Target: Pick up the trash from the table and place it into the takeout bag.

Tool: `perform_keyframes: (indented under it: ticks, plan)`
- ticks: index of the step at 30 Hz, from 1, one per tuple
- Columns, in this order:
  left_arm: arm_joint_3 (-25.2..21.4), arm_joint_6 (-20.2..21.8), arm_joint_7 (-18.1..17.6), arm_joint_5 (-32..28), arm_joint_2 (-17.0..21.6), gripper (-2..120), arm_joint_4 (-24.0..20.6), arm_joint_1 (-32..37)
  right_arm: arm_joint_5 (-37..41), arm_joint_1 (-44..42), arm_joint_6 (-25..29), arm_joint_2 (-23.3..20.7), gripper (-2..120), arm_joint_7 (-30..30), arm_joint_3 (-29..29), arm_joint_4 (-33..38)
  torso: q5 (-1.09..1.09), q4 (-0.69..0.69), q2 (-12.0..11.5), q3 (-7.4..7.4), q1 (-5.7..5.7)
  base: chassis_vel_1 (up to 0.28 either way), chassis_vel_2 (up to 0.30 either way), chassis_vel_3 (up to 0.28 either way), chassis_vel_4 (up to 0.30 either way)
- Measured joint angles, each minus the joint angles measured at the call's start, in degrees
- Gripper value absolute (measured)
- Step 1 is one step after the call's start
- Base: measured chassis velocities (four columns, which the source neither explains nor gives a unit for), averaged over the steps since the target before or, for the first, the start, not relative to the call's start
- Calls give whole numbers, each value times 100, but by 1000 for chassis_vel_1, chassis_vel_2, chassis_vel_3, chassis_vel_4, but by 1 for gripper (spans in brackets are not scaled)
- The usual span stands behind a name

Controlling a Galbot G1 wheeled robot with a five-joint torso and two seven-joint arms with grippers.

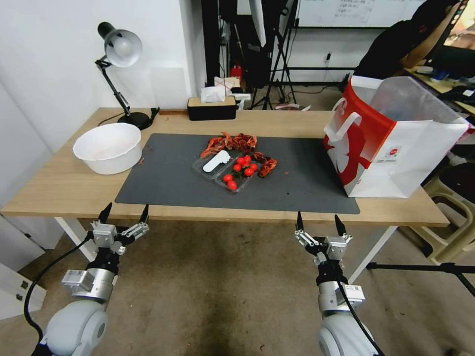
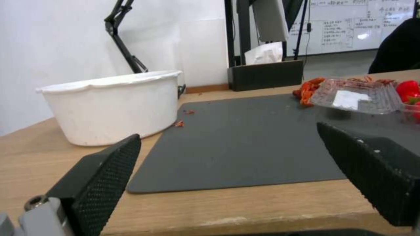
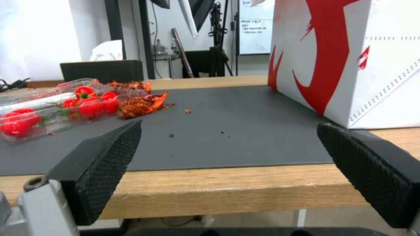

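On the table [image 1: 59, 190], the trash lies mid-mat: a clear clamshell container [image 1: 227, 170] with small red fruits and a white label, and red shell scraps [image 1: 232, 142] behind and beside it. The container [image 2: 356, 98] and scraps [image 3: 140, 103] also appear in the wrist views. The white-and-red takeout bag [image 1: 396, 148] stands open at the table's right end, close in the right wrist view [image 3: 350, 59]. My left gripper [image 1: 125, 212] and right gripper [image 1: 318, 222] hover just before the table's front edge, both open and empty, fingers pointing toward the table.
A dark grey mat [image 1: 168, 178] covers the table's middle. A white bowl [image 1: 108, 147] sits at the left, a black desk lamp [image 1: 121, 49] behind it, and a black tissue box [image 1: 212, 108] at the back edge. Tripods and stools stand beyond and right.
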Motion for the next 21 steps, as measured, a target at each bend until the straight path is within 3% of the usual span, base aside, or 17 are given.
perform_keyframes:
  ticks: [21]
  plan:
    - [10, 12, 3, 7, 1, 100, 2, -11, -2, -2, 5, 2, 100, 2, -3, -3, 0, 0, 0, 0, 0, 0, 0, 0, 0]
